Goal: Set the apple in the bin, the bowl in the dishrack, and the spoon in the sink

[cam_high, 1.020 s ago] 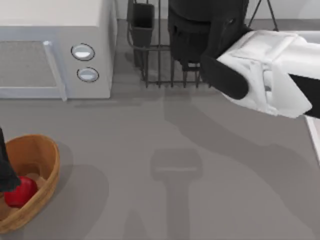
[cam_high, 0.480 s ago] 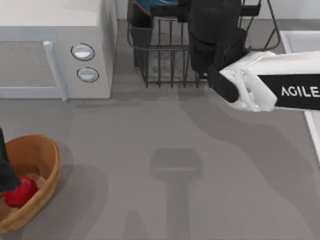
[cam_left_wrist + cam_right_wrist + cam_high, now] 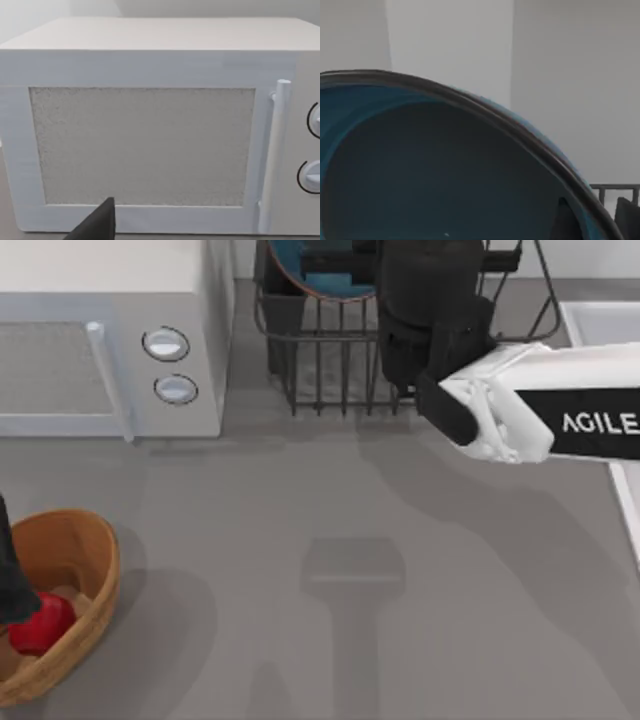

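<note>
Right arm: white, reaching in from the top view's right; its dark wrist hangs over the dishrack [image 3: 330,370] at the back of the surface [image 3: 400,570].
Right gripper fingers: hidden under the wrist from above, so I cannot tell whether they are apart or clamped.
Bowl: one blue bowl [image 3: 320,270] with a reddish-brown rim is over the dishrack, its rim between the right gripper's fingers; the right wrist view looks into its blue inside [image 3: 445,175], rim arching across.
Left gripper: at the top view's left edge by the bin; one dark fingertip [image 3: 97,225] shows in the left wrist view; I cannot tell how far the fingers are spread.
Apple: one red apple [image 3: 40,625] lies inside the bin [image 3: 95,570], against its near-left wall.
Change: half a second ago only a sliver of the bowl showed at the rack's back; more of it shows now. The right arm is unmoved.
Other: one white microwave [image 3: 110,330], two round knobs, left of the dishrack.
Sink: pale rim [image 3: 600,315] at the right edge.
</note>
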